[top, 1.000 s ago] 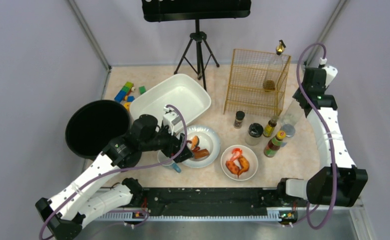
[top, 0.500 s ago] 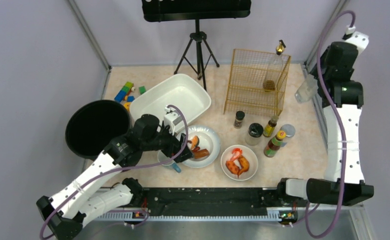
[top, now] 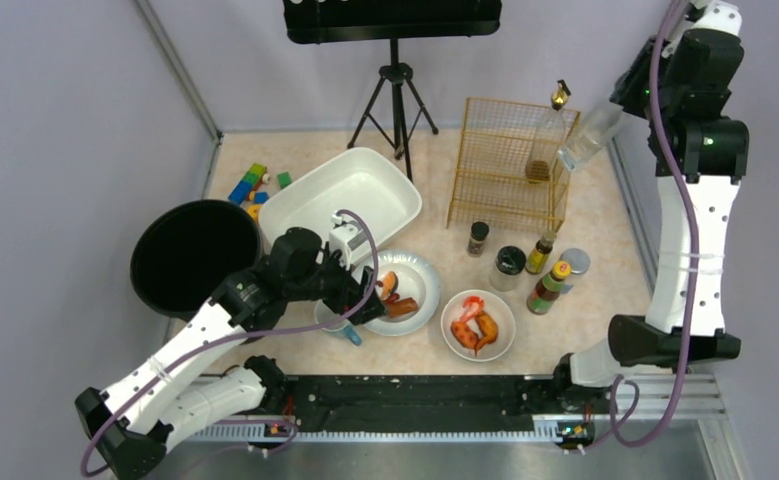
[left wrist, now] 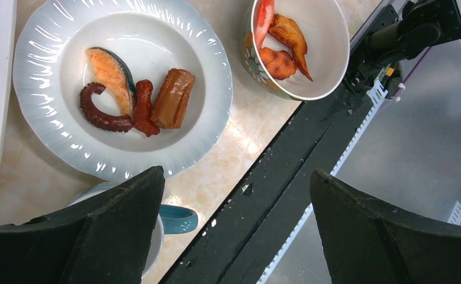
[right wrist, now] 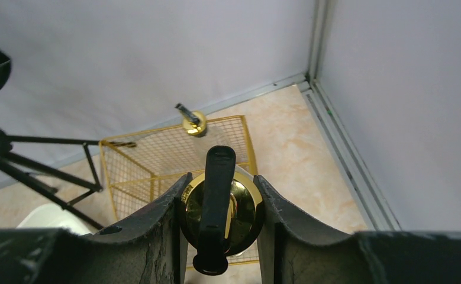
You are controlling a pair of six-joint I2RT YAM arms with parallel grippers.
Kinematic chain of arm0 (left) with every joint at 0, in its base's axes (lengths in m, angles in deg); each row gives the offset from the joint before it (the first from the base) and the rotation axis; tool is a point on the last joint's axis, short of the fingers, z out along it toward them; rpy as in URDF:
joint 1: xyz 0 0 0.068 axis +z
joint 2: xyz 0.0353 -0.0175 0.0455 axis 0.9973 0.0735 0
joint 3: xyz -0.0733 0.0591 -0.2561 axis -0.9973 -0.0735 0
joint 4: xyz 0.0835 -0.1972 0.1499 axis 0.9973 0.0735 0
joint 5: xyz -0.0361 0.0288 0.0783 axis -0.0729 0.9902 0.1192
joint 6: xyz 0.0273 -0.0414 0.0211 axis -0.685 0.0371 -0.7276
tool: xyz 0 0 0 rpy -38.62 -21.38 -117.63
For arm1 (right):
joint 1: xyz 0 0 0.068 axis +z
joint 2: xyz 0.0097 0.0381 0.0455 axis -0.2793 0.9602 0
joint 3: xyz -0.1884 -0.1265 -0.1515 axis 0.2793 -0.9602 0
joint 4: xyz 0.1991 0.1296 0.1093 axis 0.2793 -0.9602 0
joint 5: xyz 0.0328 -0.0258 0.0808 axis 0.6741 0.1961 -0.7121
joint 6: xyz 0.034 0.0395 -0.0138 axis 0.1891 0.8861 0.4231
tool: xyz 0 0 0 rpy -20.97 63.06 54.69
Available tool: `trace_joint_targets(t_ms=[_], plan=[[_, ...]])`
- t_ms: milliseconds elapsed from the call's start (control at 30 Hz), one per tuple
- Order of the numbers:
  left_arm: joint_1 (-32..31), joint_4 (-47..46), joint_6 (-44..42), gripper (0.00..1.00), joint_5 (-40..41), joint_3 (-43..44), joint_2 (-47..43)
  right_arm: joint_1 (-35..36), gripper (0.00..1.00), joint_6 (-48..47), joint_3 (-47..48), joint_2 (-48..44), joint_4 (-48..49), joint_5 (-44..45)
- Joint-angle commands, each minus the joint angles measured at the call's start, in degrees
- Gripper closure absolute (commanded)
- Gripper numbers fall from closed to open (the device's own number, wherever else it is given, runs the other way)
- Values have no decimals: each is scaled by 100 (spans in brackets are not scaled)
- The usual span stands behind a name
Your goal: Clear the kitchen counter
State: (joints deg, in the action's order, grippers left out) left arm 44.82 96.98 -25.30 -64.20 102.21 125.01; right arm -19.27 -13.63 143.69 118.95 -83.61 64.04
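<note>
Overhead view first. Shows the right gripper (top: 625, 97) clenched on the pump top of a clear bottle (top: 587, 138), hoisted high near the back right corner, above the right edge of the gold wire rack (top: 510, 170). Marks a plain change from a second ago: then hung low, bottle down beside the rack and close to the condiment jars (top: 510, 265); since swung up and back. Means one item off the kitchen counter (top: 595, 320), though not yet set down anywhere. Leaves plenty on that marbled top: white tub (top: 345, 195), plate (top: 425, 275), bowl (top: 508, 338), mug (top: 337, 325), toy blocks (top: 250, 185). Finds the left gripper (top: 365, 305) poised over mug and plate, unmoved all the while.

Left wrist next. Confirms fingers (left wrist: 115, 231) spread wide, grasping nothing, hovering over the plate (left wrist: 210, 89) rim and the blue-handled mug (left wrist: 179, 219). Shows bare counter (left wrist: 245, 130) beneath and the bowl (left wrist: 322, 35) of fried pieces just beyond.

Right wrist last. Looks nearly level onto the bottle's (right wrist: 242, 210) gold cap and black nozzle, pinched between both fingers (right wrist: 157, 236), with rack (right wrist: 157, 160) and counter (right wrist: 287, 136) far below. Probably calls for a drop-off spot next; cannot tell which.
</note>
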Motion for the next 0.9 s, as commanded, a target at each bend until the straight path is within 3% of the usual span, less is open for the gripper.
trace_joint_targets(t_ms=[0,367,567,700,867], plan=[[1,-101,-53,3,49,24,9,490,100,-159,828,210,416,-519],[-3,-78,-62,3,136,29,41,870,100,-536,1171,984,1440,-1555],[1,-66,-71,3,159,21,81,1018,100,-962,970,1161,2466,-1973],[1,-59,-79,3,179,26,109,1091,100,-1091,1373,1546,2692,-2328],[1,-50,-89,3,211,22,126,1335,100,-1720,1287,1748,3197,-2247]])
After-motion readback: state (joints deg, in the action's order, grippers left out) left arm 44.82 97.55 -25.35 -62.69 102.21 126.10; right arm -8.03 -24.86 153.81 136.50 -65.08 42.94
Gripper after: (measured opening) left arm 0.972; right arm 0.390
